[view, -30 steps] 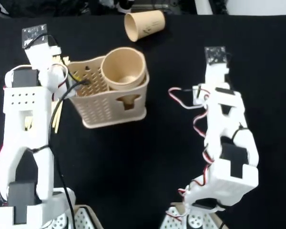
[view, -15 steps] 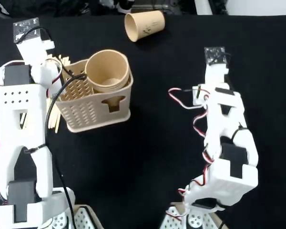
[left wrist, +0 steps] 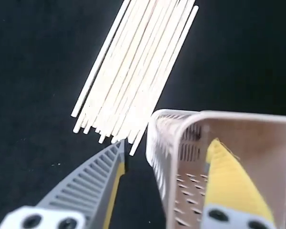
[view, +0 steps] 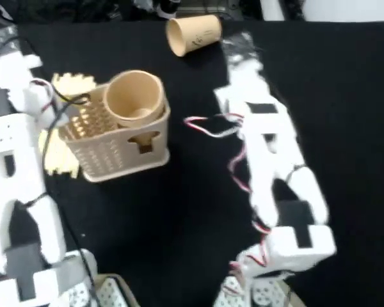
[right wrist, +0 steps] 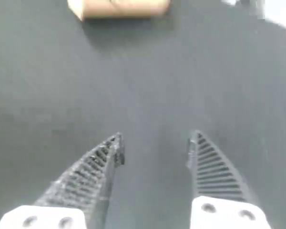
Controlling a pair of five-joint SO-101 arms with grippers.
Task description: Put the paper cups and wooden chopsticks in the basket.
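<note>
The black table is lit softly and evenly from above, the right arm is brightened almost to glare, the chopsticks stand out pale, and a faint shadow is cast beside the cup.

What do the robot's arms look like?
Both arms are white and blocky with black patches. The left arm has a black cable, the right arm red and white cables. The left tool has one grey ribbed finger and one yellow; the right tool has two dark ribbed, pointed ones.
</note>
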